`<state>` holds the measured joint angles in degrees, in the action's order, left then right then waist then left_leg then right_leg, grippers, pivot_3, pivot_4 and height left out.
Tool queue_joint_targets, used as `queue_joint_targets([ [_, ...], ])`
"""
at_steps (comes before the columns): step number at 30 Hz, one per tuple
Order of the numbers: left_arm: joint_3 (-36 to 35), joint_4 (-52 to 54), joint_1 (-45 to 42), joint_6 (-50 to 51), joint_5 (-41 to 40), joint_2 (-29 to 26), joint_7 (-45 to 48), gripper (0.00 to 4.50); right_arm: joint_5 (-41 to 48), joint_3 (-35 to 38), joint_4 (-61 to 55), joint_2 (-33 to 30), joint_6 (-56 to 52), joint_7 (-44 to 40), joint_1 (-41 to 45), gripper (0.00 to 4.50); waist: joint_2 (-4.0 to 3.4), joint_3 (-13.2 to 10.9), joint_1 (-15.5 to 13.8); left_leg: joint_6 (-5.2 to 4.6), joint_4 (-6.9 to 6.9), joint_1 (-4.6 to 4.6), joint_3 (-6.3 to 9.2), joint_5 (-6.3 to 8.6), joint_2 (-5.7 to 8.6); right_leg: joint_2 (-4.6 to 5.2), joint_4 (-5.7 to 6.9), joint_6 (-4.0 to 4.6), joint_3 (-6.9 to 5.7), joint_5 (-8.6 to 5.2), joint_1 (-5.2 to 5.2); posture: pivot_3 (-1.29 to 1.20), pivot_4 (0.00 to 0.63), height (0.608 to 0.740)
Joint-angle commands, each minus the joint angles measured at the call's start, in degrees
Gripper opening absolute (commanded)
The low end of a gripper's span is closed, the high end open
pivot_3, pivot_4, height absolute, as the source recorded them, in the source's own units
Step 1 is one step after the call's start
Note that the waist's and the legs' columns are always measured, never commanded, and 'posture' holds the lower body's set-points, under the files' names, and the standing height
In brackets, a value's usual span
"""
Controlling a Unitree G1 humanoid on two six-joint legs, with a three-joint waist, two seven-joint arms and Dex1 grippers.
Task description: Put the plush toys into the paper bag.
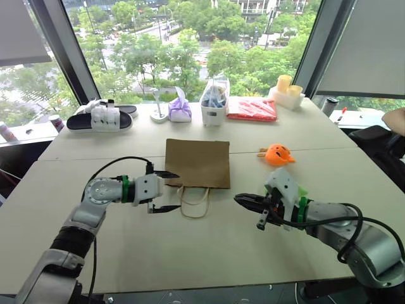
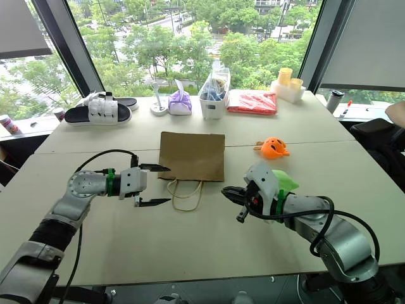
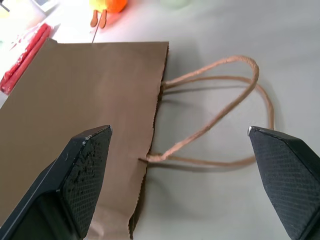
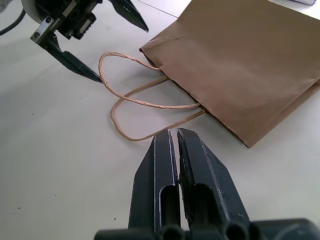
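The paper bag lies flat on the table, mouth and cord handles toward the robot. The left gripper hovers wide open beside the mouth edge, probably to lift it open. The right gripper waits pinched shut and empty. The orange toy sits right of the bag; the green toy sits behind the right wrist.

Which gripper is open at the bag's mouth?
The left gripper, jaws wide beside the paper bag's handles. The right gripper is shut, empty, farther off.
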<state>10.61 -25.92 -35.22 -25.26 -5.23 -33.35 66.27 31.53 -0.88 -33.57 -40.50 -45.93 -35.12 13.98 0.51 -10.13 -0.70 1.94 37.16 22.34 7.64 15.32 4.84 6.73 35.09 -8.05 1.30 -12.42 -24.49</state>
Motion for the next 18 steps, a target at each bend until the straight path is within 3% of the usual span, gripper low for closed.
queue_joint_targets([
  [1, 0.7, -3.1, -2.8, -3.9, 1.1, 1.9, -0.2, 3.94, -0.6, -0.3, -1.2, 0.6, 0.6, 0.4, 0.4, 0.13, 0.00, 0.0, 0.0, 0.00, 0.00, 0.00, 0.00, 0.00, 0.01, 0.00, 0.00, 0.00, 0.00, 0.00, 0.00, 0.00, 0.150, 0.740],
  [3, 0.7, -4.5, -3.9, -4.7, 1.1, 2.8, 0.1, 3.20, -0.4, -0.4, -1.7, 1.2, 0.2, 1.0, 0.0, 0.13, 0.00, 0.0, 0.1, 0.00, -0.01, 0.00, 0.01, 0.00, 0.02, 0.00, 0.01, 0.00, 0.00, 0.00, 0.00, 0.00, 0.150, 0.740],
  [9, -0.3, -3.7, -6.3, -0.9, -2.3, 3.0, 3.1, 0.14, -2.5, -3.0, -3.6, 2.6, 0.0, 3.9, -3.6, 0.13, 0.01, 0.0, 0.2, 0.00, -0.01, 0.00, 0.04, 0.00, 0.02, -0.01, 0.04, 0.00, -0.01, 0.00, -0.01, 0.00, 0.150, 0.740],
  [14, -2.7, 4.5, -8.6, 15.6, -8.8, 3.8, 2.9, 0.05, -6.2, -7.0, -2.6, 9.0, 3.1, 8.8, -6.0, 0.13, 0.01, 0.0, 0.3, -0.01, 0.03, 0.00, 0.07, 0.00, 0.03, -0.02, 0.08, -0.01, -0.01, 0.00, -0.01, 0.00, 0.150, 0.740],
  [18, -3.5, 12.3, -9.2, 26.4, -12.5, 4.1, 1.8, 0.05, -13.0, -13.0, 7.8, 23.1, 7.9, 18.0, -1.5, 0.13, 0.06, 0.0, 1.4, 0.01, 0.04, -0.03, 0.11, -0.02, 0.03, -0.04, 0.16, -0.01, -0.01, 0.00, 0.00, 0.00, 0.150, 0.740],
])
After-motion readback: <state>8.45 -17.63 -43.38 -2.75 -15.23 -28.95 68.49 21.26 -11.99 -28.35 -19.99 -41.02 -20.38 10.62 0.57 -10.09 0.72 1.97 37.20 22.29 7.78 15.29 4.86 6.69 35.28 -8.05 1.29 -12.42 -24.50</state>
